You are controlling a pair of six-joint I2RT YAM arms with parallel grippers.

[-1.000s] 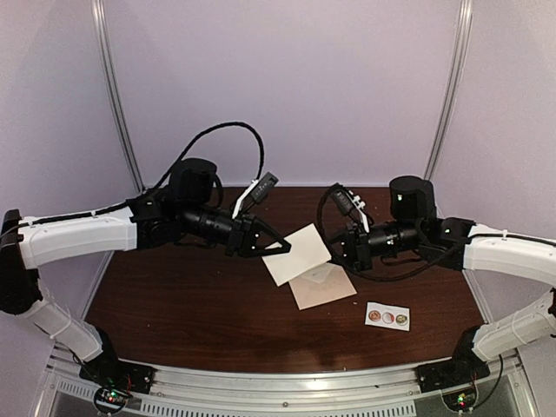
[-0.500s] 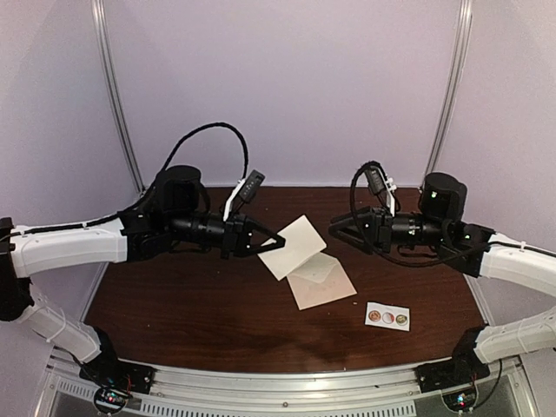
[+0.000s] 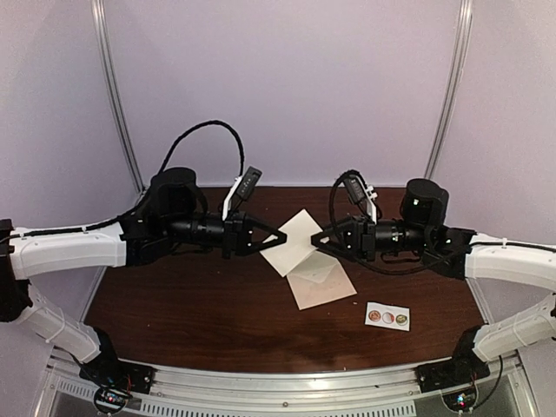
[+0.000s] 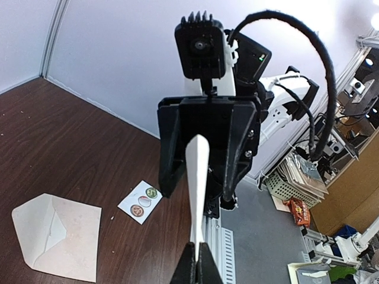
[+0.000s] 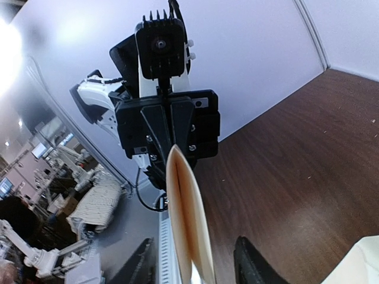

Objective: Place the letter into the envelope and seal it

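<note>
The left gripper [image 3: 282, 237] is clamped on the 9 o'clock edge of the letter [image 3: 298, 244], which is held aloft and seen edge-on by both wrist cameras. The right gripper [image 3: 316, 242] is set with its jaws apart, straddling the letter's 3 o'clock edge without pinching it. A second ago that edge appeared to be pinched by the right gripper. The grip has since been released, the arm drawn back towards 3 o'clock, and now brought in again. The letter is therefore judged to be carried by the left alone, with a regrasp being prepared at a fresh spot. The envelope [image 3: 323, 283] is left flat on the table [image 3: 174, 304], at 5 o'clock of the letter, flap open. The sticker strip [image 3: 387, 317] is found at 4 o'clock of the envelope. Insertion and sealing are not yet begun.
</note>
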